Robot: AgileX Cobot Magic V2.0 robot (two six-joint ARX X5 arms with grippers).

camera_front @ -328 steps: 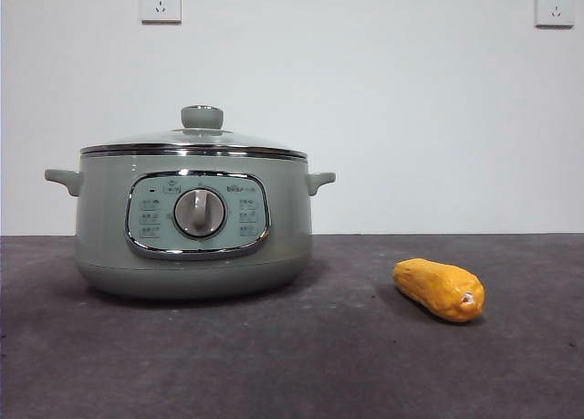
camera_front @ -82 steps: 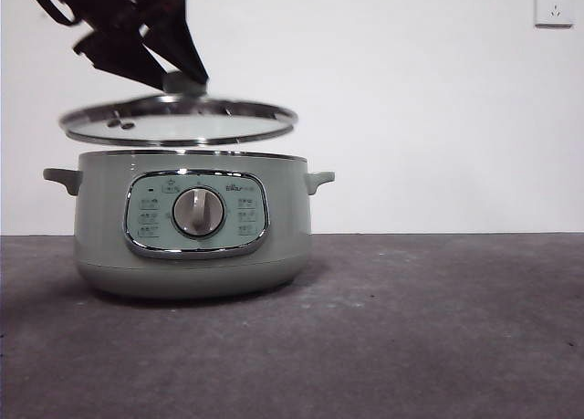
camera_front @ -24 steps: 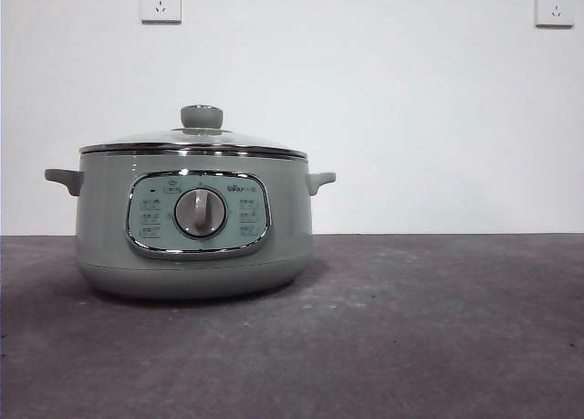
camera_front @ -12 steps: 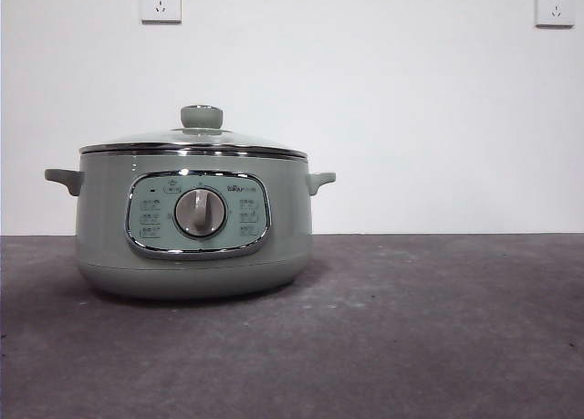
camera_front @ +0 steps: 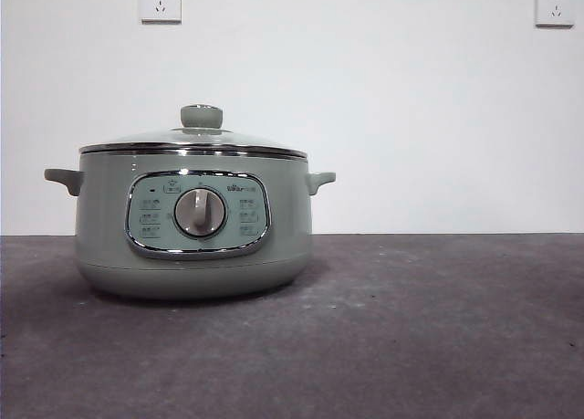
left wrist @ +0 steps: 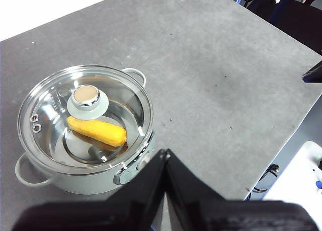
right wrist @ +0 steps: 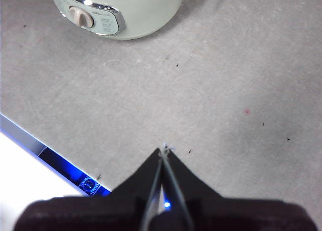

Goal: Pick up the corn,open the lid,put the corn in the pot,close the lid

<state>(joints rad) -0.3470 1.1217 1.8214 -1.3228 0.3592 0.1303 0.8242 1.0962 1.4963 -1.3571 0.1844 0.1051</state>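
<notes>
The corn (left wrist: 96,131) lay on its side inside the pot (camera_front: 192,223), seen through the glass from the left wrist view as a yellow-orange cob resting on the shiny steel floor. The lid (camera_front: 193,143) sat closed and level on the pot's rim, its round green knob (left wrist: 87,99) with a metal cap standing upright at the centre. The pot's control panel and silver dial (camera_front: 200,212) faced the front camera, and a small handle stuck out at each side.

The left gripper (left wrist: 164,153) hung high above the table, its two black jaws pressed together at the tips and holding nothing; the pot stood below and just beyond those tips. The right gripper (right wrist: 163,151) was likewise clenched on nothing, with the pot well away from it, only the panel side showing at the far edge of its view.

The table (camera_front: 411,328) was a dark grey, faintly mottled surface with a few small specks. Behind it rose a plain white wall with two white sockets (camera_front: 161,1) near the top corners of the front view.
</notes>
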